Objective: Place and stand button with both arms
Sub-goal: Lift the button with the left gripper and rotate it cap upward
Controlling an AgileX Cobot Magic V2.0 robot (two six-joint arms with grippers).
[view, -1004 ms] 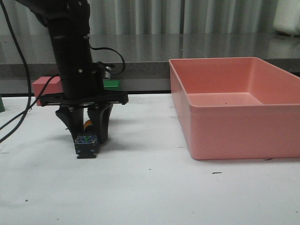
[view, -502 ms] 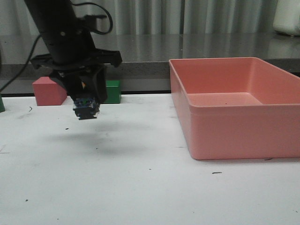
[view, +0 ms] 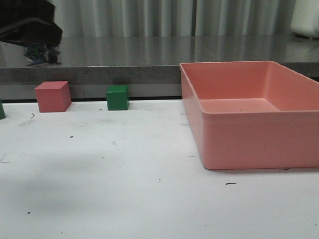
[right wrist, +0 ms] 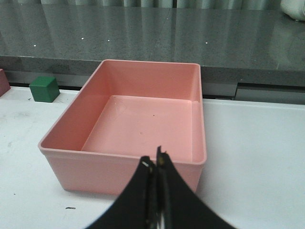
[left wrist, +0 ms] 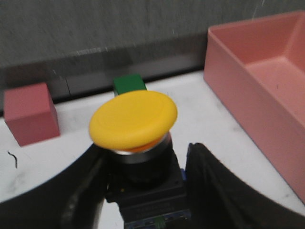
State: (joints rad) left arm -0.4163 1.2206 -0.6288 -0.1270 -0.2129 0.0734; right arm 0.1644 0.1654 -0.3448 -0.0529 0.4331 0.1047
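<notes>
My left gripper (left wrist: 145,191) is shut on the button (left wrist: 136,121): its black fingers press both sides of the black collar and blue block base, with the yellow mushroom cap standing out beyond them. In the front view the left gripper (view: 37,47) is high at the top left, blurred, with the button's blue base (view: 40,52) hanging well above the table. My right gripper (right wrist: 155,164) is shut and empty, its fingertips together in front of the pink bin's (right wrist: 121,155) near wall. It is not in the front view.
A pink bin (view: 249,144) stands on the right half of the white table. A pink cube (view: 52,96) and a green cube (view: 117,97) sit at the table's far edge, before a grey ledge. The cubes also show in the left wrist view, pink (left wrist: 31,119) and green (left wrist: 128,83).
My left arm has lifted the button from the table up and to the left, to the top left corner of the front view. The cubes stand uncovered.
</notes>
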